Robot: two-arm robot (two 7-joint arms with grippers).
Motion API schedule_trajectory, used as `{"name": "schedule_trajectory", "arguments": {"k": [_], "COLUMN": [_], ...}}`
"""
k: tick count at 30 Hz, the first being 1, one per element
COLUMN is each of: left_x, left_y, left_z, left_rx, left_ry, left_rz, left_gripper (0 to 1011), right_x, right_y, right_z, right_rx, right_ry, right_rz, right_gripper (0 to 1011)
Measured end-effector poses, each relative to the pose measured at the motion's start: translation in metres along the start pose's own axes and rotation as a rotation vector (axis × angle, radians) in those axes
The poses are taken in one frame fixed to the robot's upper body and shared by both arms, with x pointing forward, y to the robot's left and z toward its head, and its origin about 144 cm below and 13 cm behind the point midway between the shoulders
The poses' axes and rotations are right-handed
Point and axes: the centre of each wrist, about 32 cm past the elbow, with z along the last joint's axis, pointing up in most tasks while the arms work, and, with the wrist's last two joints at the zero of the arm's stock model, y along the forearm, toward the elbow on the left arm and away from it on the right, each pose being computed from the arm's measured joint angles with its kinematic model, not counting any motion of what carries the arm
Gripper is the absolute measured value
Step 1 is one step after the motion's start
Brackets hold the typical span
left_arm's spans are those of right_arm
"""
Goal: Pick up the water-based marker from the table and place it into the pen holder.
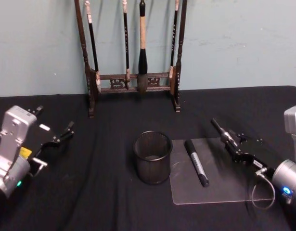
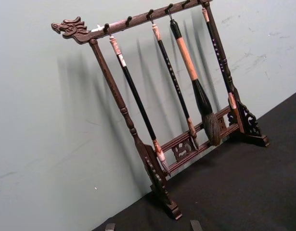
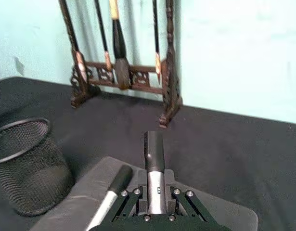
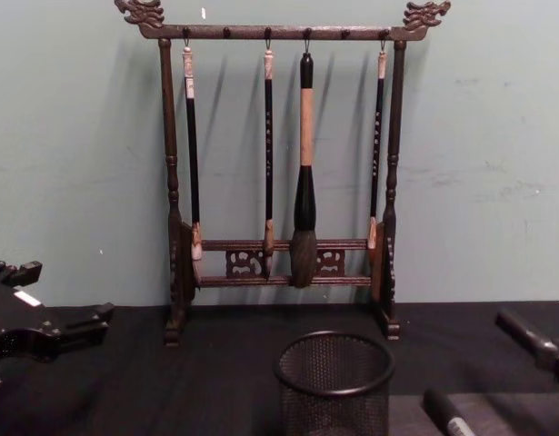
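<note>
**Marker clamped in the right gripper, pen holder open beside the mat**

The pen holder (image 1: 152, 161), a round black mesh cup, stands upright on the black table (image 1: 99, 202), just beside the left edge of a clear mat (image 1: 220, 187). The head view looks down through its open mouth to its bare floor. Behind it, against the wall, a dark wooden rack (image 4: 170, 182) carries four brushes (image 4: 304, 218) hanging from its top bar, tips down.

The right gripper (image 1: 233, 141) is over the right part of the mat with its fingers closed on a marker (image 3: 155, 166). They clamp the silver barrel, and the black cap sticks out forward, pointing up the table and a little toward the holder. In the chest view the cap end shows higher than the holder's rim, so the marker is off the mat. It is to the right of the holder and apart from it.

A second marker (image 1: 196, 162), with a black cap and a printed grey barrel, lies flat on the mat between the holder and the right gripper, touching neither.

The left gripper (image 1: 55, 118) is over the left side of the table, well apart from the holder, its fingers spread wide with nothing between them.
</note>
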Motion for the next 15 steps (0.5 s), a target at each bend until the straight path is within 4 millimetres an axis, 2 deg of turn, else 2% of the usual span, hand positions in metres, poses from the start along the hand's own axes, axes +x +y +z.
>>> {"name": "schedule_trajectory", "arguments": {"k": [15], "left_x": [0.0000], "left_y": [0.0000], "left_z": [0.0000], "left_rx": [0.000], "left_ry": [0.000], "left_rz": [0.000], "left_gripper": [1009], "right_x": [0.0005], "right_y": [-0.0058], "right_z": [-0.0031], "right_rx": [0.121], "right_ry": [0.014], "right_rz": [0.054], "right_gripper": [204]}}
